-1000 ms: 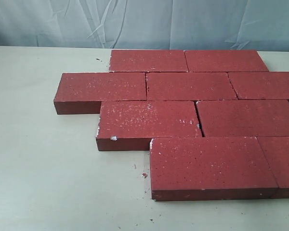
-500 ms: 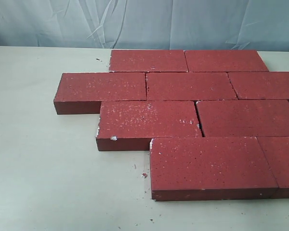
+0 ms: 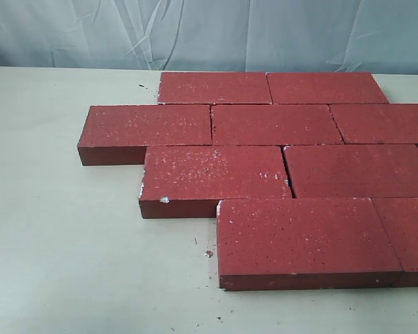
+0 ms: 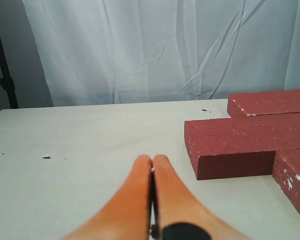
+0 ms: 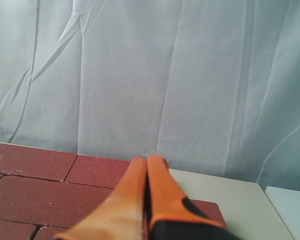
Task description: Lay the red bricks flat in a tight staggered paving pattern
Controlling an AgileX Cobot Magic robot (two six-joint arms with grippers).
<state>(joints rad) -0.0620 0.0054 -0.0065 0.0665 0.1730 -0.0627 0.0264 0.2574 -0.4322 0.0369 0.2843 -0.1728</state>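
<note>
Red bricks (image 3: 275, 125), flat rectangular dark-red speckled pavers: four staggered rows, centre to right of pale table (image 3: 70, 243), one narrow seam (image 3: 287, 170) open in second-nearest row, likely best closed by a level sideways nudge; left gripper (image 4: 152, 159) and right gripper (image 5: 147, 159) pressed together, empty.

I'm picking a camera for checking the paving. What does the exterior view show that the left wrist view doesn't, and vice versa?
Only the exterior view shows most of the layout: the red bricks lying flat in four staggered rows, with no arm in frame. Only the left wrist view shows the left hand, closed on nothing, and a dark stand beyond the table. Both share the pale table, the white curtain and the pattern's left edge, including the jutting second-row brick.
</note>
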